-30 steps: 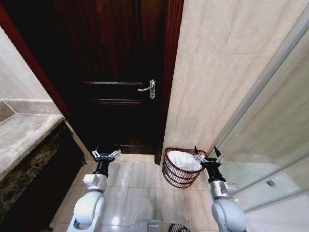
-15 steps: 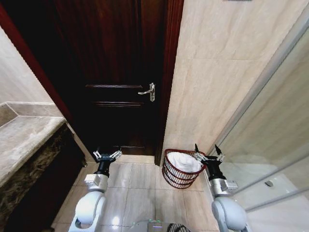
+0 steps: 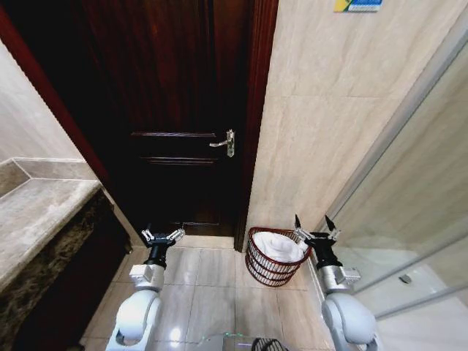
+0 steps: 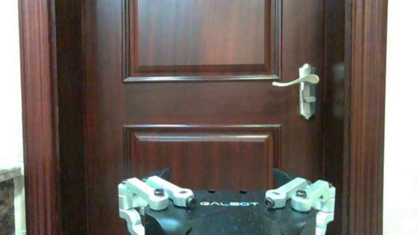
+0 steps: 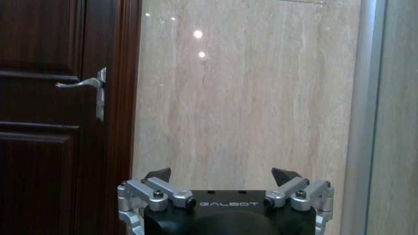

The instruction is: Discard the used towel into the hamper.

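Your head view looks down from high; both wrist views face forward, sharing the door handle [image 4: 304,90].

Hamper [image 3: 267,269]: red-brown openwork wire. Towel [image 3: 278,245] inside it: white. Door [image 3: 175,110]: dark red-brown wood, panelled, with a silver lever handle [image 3: 225,142]. Wall [image 3: 329,117]: beige tile with faint veining, and a yellow-and-blue sign [image 3: 357,5] at the top. Floor [image 3: 212,292]: glossy beige tiles, grey grout. Countertop [image 3: 33,212]: grey-beige stone over a dark mottled front. Left gripper [image 3: 161,235] and right gripper [image 3: 314,225]: silver links, black fingertips.
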Available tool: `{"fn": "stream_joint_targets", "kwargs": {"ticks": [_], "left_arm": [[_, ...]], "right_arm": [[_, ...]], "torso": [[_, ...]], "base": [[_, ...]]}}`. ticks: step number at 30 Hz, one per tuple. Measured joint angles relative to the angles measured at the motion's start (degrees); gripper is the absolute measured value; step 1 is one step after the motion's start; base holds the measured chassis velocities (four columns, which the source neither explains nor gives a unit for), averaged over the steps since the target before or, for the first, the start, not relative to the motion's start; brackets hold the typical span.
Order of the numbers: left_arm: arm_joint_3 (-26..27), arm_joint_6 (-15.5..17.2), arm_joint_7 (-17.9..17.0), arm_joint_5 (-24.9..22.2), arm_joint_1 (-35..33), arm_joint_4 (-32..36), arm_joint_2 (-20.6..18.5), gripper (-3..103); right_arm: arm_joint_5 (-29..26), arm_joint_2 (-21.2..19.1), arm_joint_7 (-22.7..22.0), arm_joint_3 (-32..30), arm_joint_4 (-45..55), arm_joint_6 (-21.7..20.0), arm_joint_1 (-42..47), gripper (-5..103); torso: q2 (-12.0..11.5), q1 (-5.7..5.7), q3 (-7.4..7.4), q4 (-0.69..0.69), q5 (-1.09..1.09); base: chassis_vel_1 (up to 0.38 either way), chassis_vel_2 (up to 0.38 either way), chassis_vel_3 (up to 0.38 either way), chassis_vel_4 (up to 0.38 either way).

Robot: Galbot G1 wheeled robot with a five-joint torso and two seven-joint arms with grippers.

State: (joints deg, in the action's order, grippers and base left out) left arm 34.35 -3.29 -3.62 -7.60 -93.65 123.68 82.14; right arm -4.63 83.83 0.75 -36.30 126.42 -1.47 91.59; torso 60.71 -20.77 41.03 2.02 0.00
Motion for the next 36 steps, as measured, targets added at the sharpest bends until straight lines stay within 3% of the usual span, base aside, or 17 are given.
{"fn": "stream_joint_targets", "kwargs": {"ticks": [11,17,25,36], "left_arm": [[0.4,0.8,-0.9,-1.4,0.3,0.6,0.6,100],[2.6,2.3,0.0,-5.2,0.4,1.4,-0.3,100],[3.7,0.9,0.8,-4.7,-0.3,0.7,-0.7,100],[3.4,1.0,0.8,-3.5,-0.3,1.0,-0.4,100]], "right_arm": [[-0.2,0.0,-0.2,0.0,0.2,-0.1,-0.2,100],[-1.2,0.8,0.0,-0.8,0.4,0.0,0.2,100],[-5.2,0.7,1.9,-2.6,0.5,0.8,1.2,100],[-4.0,1.2,2.3,-1.7,0.2,2.0,1.5,100]], "torso": [[3.3,-1.51,1.82,0.0,0.0],[5.0,-2.26,2.76,0.0,0.0],[7.3,-3.32,4.01,0.0,0.0],[10.6,-4.8,5.8,0.0,0.0]], "base": [[0.0,0.0,0.0,0.0],[0.0,0.0,0.0,0.0],[0.0,0.0,0.0,0.0],[0.0,0.0,0.0,0.0]]}}
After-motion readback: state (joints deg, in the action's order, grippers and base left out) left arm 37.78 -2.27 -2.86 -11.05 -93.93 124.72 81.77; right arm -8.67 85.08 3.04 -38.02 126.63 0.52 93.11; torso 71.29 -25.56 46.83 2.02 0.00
